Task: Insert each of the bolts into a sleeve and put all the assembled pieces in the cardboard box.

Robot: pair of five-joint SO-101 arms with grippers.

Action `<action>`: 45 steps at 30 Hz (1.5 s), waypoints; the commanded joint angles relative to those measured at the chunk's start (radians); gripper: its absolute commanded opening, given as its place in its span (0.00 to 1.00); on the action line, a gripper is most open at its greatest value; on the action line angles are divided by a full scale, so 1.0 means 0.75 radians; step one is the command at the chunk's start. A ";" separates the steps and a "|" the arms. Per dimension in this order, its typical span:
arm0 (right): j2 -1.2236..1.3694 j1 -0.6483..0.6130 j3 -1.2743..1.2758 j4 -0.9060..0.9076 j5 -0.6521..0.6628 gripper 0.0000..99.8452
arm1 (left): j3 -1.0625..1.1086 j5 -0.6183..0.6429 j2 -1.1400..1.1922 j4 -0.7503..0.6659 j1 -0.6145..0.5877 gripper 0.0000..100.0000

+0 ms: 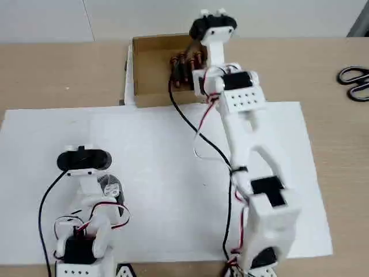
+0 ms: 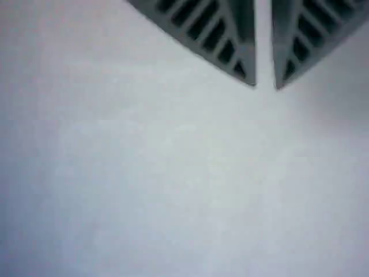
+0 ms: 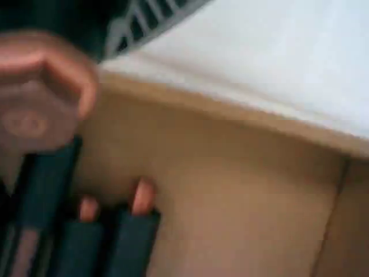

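cardboard box point(image 1: 149, 69) holds sleeved bolts point(image 1: 185, 64); right hand point(image 1: 210, 36) above it, grip unclear; left hand point(image 2: 265, 82) nearly closed, empty.

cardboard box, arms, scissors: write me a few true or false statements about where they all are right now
1. The cardboard box holds several bolt-and-sleeve pieces. True.
2. The right arm stays folded near its base, away from the box. False: it stretches across the white paper to the cardboard box.
3. The scissors lie on the white paper. False: they lie on the bare table, off the paper.
4. The left gripper is over the white paper with nothing in it. True.
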 commanded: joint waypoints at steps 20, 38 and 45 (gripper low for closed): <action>0.807 -0.075 -1.287 -0.007 0.086 0.00 | -0.003 -0.004 -0.008 -0.012 0.006 0.01; 1.038 -0.128 -1.416 0.003 0.143 0.10 | -0.001 -0.002 -0.008 -0.012 0.006 0.01; 1.036 -0.126 -1.422 0.042 0.143 0.28 | -0.001 -0.002 -0.008 -0.012 0.006 0.01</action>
